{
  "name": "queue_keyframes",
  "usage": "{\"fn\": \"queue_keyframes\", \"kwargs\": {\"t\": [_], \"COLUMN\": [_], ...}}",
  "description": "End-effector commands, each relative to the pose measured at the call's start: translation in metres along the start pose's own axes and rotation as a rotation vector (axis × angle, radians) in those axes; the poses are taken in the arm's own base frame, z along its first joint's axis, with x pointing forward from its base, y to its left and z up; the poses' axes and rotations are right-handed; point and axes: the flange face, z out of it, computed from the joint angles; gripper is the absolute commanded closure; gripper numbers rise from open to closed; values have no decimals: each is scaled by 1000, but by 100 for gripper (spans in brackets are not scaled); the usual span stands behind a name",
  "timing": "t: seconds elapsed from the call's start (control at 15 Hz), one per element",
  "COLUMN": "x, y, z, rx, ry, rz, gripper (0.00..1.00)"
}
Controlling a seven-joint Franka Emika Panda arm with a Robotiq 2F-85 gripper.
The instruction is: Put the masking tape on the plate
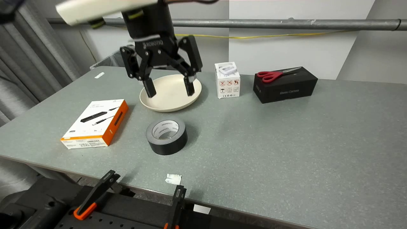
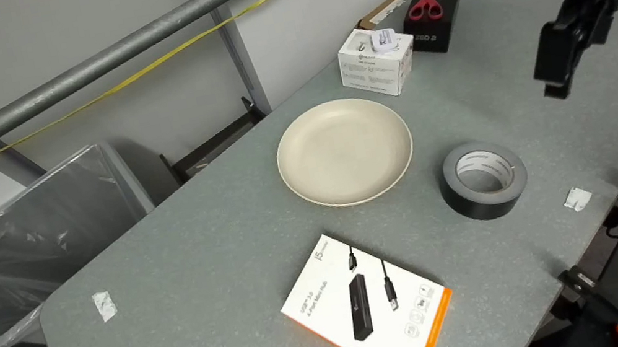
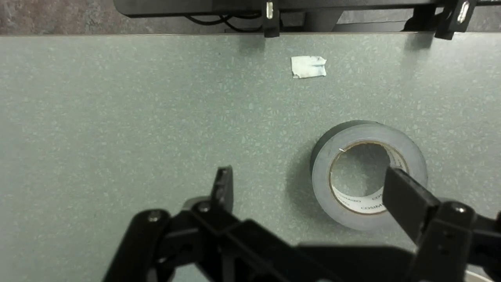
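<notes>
The masking tape, a dark grey-black roll, lies flat on the table in both exterior views (image 1: 168, 147) (image 2: 481, 205). In the wrist view the roll (image 3: 321, 178) is right of centre, partly covered by the right finger. The cream plate is bare, behind the tape in an exterior view (image 1: 170, 102) and left of it in an exterior view (image 2: 345, 152). Only a sliver of the plate (image 3: 474, 277) shows at the wrist view's lower right corner. My gripper (image 1: 171, 91) is open and empty, raised above the table; it also shows in an exterior view (image 2: 578, 60) and the wrist view (image 3: 308, 171).
A white-orange box (image 1: 92, 119) lies near the plate and tape. A small white box (image 1: 228, 83) stands beside the plate. Red scissors (image 1: 270, 76) lie on a black box (image 1: 287, 90). Clamps (image 1: 98, 190) grip the table's front edge. A pipe (image 1: 286, 24) runs along the wall.
</notes>
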Motion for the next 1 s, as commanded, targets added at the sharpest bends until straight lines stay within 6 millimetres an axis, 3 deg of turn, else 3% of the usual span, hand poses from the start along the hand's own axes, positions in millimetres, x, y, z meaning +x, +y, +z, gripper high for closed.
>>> {"fn": "queue_keyframes", "kwargs": {"t": [0.0,0.2,0.33,0.4,0.47,0.93], "x": [42,64,76,81,63,71], "y": [-28,-42,-45,-45,-42,-40], "z": [59,99,114,116,108,122], "rx": [11,6,4,8,16,4], "ry": [-44,-77,-97,-116,-107,-66], "rz": [28,27,38,44,22,73], "gripper": [0,0,0,0,0,0]}}
